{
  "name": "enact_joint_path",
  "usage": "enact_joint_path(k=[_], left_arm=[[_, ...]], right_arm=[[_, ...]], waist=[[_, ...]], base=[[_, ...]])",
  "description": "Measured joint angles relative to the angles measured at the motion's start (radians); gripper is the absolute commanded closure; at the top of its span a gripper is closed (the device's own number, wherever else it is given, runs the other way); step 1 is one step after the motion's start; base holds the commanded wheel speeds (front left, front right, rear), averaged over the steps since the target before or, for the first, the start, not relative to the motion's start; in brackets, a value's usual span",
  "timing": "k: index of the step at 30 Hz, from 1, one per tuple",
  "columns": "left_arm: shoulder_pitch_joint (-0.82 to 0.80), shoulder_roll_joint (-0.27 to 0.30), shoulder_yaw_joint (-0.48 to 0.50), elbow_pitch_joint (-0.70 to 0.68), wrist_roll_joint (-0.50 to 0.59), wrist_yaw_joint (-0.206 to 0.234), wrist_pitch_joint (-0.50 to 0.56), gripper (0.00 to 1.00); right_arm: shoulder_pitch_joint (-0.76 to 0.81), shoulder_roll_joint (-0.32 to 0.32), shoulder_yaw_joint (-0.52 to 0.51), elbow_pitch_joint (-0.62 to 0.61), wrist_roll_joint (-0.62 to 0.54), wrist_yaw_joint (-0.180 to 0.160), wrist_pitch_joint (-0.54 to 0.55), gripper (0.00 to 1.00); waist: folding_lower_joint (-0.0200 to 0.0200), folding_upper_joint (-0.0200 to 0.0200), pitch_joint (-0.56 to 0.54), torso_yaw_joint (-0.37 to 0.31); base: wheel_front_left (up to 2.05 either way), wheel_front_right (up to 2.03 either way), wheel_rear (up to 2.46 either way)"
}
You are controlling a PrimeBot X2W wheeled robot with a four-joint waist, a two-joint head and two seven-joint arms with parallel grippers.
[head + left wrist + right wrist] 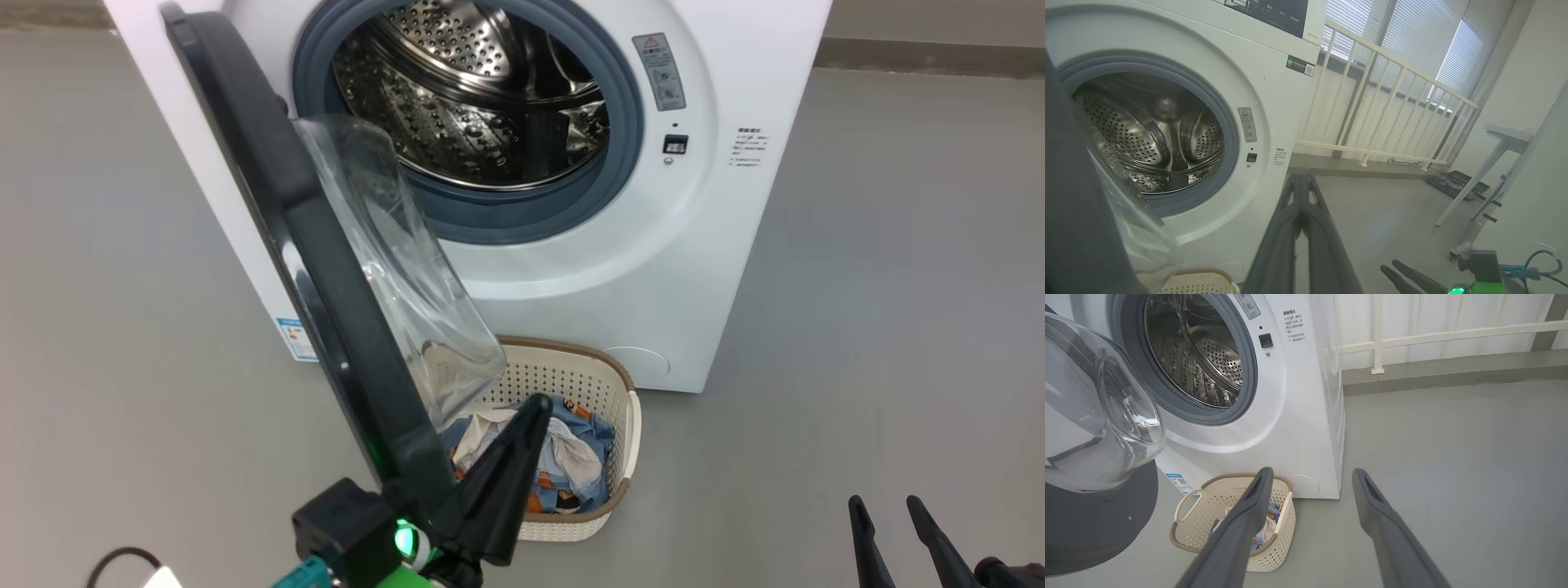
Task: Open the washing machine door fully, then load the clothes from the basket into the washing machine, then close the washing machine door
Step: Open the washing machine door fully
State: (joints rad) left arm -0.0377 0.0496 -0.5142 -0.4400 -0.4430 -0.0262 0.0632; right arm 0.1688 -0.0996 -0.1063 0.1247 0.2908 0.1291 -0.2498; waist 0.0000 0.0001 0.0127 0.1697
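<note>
Standing wide open, the washing machine door [314, 261] swings out from the left side of the washing machine [653, 269]. Its black rim is nearly edge-on in the head view, and its clear glass bowl [400, 269] bulges toward the opening. Inside the grey-blue seal [522, 216], the steel drum [457, 90] shows its perforated wall.

On the floor [898, 327], close against the foot of the machine's front and partly under the door's glass, stands the basket [629, 425]. The clothes [571, 461] are heaped in it: blue printed fabric and a white piece.

The left gripper [535, 406] has its two fingers pressed flat together with nothing between them. Its tip hangs over the basket, just beside the lower end of the door's rim; whether it touches the rim I cannot tell. The right gripper [884, 505] sits low at the robot's right above the floor, apart from the basket, its fingers spread wide and holding nothing.
</note>
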Motion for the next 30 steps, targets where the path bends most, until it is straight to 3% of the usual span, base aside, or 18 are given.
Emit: enact_joint_path(k=[10, 30], left_arm=[[0.032, 0.0, -0.054, 0.073, -0.028, 0.032, 0.036, 1.0], [0.033, 0.0, -0.035, 0.145, -0.021, 0.119, 0.002, 1.0]], right_arm=[[-0.002, -0.001, -0.004, 0.0, 0.001, 0.0, 0.0, 0.0], [-0.011, -0.016, -0.003, 0.002, 0.001, 0.0, 0.0, 0.0]], waist=[[0.0, 0.0, 0.03, 0.049], [0.0, -0.0001, 0.065, 0.13]], base=[[0.0, 0.0, 0.0], [0.0, 0.0, 0.0]])
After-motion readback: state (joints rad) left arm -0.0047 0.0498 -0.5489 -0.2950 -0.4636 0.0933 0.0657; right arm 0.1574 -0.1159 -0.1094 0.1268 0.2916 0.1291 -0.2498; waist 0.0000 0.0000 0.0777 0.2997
